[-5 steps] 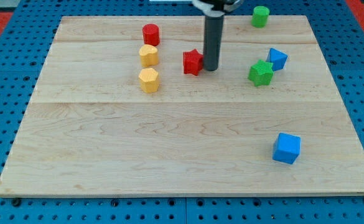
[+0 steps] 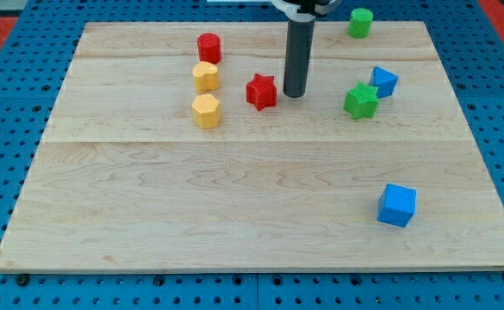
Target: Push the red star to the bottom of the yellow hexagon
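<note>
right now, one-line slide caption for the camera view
My tip stands just right of the red star, not touching; the yellow hexagon lies further left.

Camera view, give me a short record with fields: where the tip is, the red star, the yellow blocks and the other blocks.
tip: my tip sits just right of the red star, a small gap between
red star: right of the yellow hexagon, slightly higher
yellow blocks: second yellow block directly above the hexagon
red cylinder: above both yellows
green: green star; green cylinder at top
blue: one blue block near green star; blue cube lower right
</note>
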Action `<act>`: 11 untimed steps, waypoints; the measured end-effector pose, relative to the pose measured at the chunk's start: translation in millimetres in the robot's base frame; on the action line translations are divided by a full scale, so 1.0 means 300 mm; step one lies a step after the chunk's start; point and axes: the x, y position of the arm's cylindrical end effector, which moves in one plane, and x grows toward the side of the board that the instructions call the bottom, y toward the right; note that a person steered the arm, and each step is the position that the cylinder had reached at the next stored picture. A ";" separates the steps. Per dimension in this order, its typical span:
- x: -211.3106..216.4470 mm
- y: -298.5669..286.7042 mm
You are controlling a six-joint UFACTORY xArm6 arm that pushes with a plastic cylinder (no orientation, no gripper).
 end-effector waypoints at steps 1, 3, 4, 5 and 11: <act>-0.004 0.018; -0.097 -0.133; -0.045 -0.288; 0.137 -0.326; 0.554 -0.263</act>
